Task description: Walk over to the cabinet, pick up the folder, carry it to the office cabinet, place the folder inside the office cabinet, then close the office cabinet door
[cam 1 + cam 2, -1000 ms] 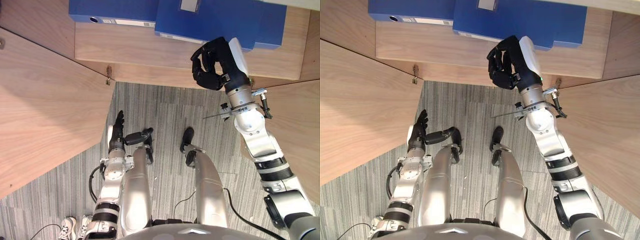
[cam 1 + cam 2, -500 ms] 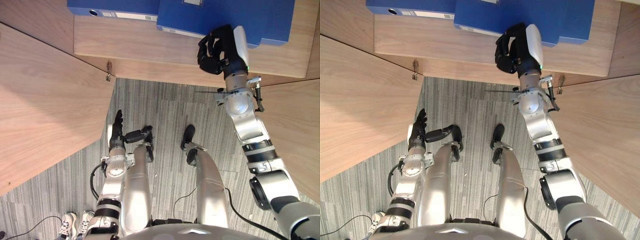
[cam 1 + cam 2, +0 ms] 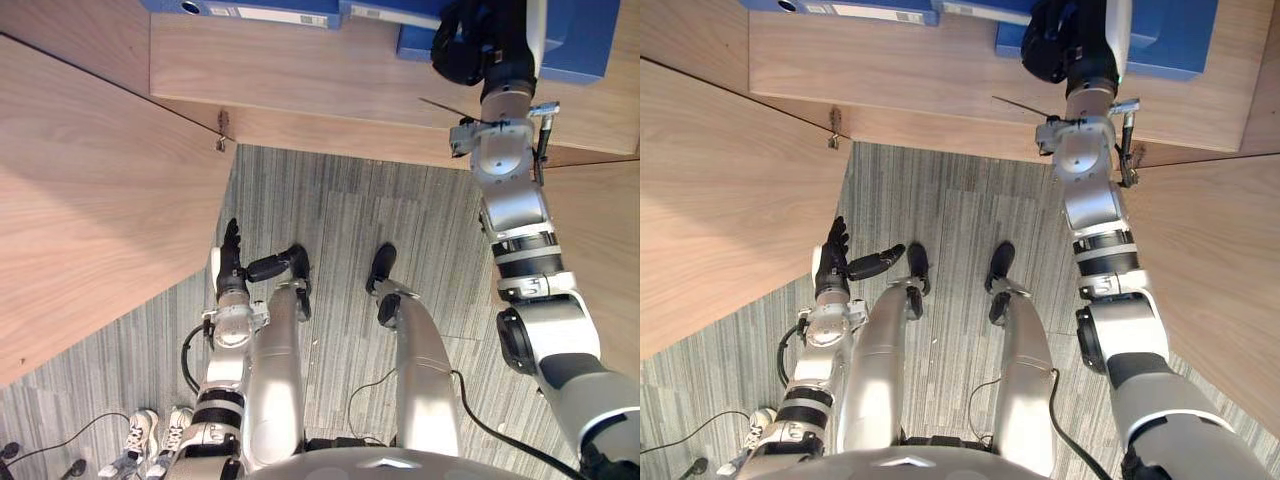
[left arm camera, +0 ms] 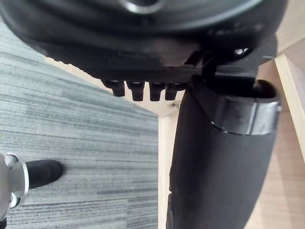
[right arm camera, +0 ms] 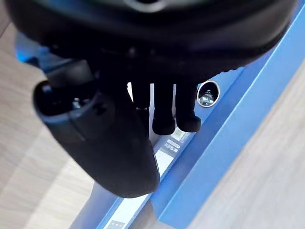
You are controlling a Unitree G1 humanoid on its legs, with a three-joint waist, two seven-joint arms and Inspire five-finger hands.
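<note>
Right robot hand (image 3: pixel 478 42) hovers right over the blue folder (image 3: pixel 585 40) on the cabinet shelf (image 3: pixel 300 70), fingers (image 5: pixel 164 119) loose, clasping nothing. The folder's long edge runs along the shelf front. Left robot hand (image 3: pixel 231 258) hangs well away from the folder, spread.

Got a cabinet shelf (image 3: pixel 300 80) straight ahead with three folders lying on it: left folder (image 3: pixel 250 10) toward the left end, two overlapping folders toward the right. Parked over the right folders' near edge, the right robot hand (image 3: pixel 470 45). Open cabinet doors flanking the shelf, left door (image 3: pixel 90 200) and right door (image 3: pixel 605 230), carpeted floor (image 3: pixel 340 220) in between. Down low over that floor, the left robot hand (image 3: pixel 230 255), near the left door's edge, well apart from the shelf.
</note>
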